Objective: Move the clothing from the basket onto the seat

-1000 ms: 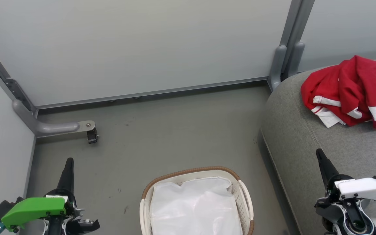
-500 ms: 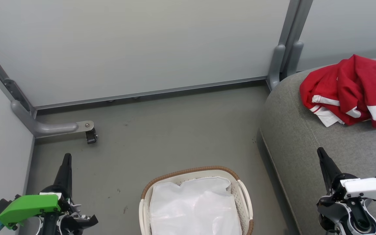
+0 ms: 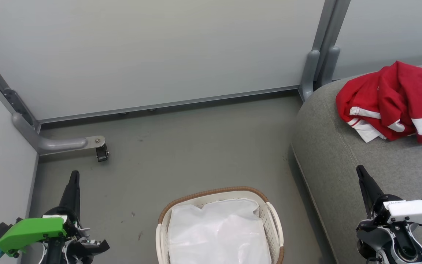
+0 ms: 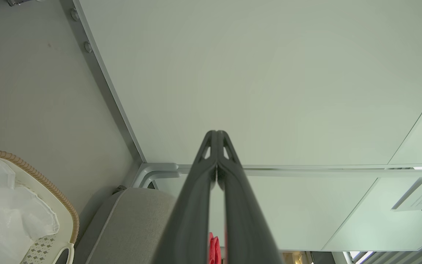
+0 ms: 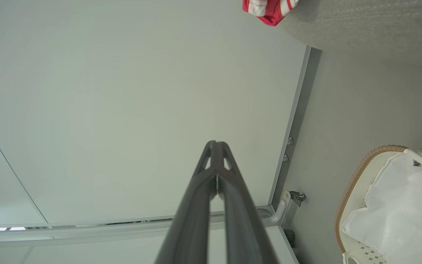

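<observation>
left hand (image 3: 74,175) shifted (wrist: fingers (image 4: 196,183) meet)

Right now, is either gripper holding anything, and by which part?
Nothing is held. The left gripper and the right gripper are both shut, gripping nothing. The clothing lies on the seat, apart from both.

Left gripper (image 3: 73,178) and right gripper (image 3: 360,171) both closed, pointing forward.
</observation>
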Available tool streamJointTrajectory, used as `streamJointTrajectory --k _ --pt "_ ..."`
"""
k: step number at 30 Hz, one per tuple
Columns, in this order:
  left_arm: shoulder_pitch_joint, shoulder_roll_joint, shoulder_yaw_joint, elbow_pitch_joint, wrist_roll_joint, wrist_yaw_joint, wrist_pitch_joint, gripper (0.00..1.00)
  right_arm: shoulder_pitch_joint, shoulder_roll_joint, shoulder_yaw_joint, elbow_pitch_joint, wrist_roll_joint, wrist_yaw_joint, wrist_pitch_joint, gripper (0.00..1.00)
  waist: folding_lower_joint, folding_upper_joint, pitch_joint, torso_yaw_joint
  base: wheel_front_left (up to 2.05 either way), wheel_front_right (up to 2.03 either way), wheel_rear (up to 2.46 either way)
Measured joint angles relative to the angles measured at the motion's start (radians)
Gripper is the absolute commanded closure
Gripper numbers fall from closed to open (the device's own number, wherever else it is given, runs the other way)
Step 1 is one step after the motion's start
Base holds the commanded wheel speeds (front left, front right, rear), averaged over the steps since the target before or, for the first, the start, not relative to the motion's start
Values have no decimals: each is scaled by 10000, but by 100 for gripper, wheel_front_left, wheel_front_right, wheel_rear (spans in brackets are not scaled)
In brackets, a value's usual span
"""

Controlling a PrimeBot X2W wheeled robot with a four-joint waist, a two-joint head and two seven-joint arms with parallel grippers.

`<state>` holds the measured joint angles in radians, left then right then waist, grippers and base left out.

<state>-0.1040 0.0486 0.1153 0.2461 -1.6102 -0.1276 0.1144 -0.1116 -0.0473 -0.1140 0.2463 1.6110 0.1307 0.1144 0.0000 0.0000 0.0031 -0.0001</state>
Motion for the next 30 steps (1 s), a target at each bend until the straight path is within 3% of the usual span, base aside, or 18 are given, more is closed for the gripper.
streamJointTrajectory --k 30 --pt "0 0 0 -2 0 0 0 100 0 0 -2 0 0 0 0 100 0 0 0 0 0 0 0"
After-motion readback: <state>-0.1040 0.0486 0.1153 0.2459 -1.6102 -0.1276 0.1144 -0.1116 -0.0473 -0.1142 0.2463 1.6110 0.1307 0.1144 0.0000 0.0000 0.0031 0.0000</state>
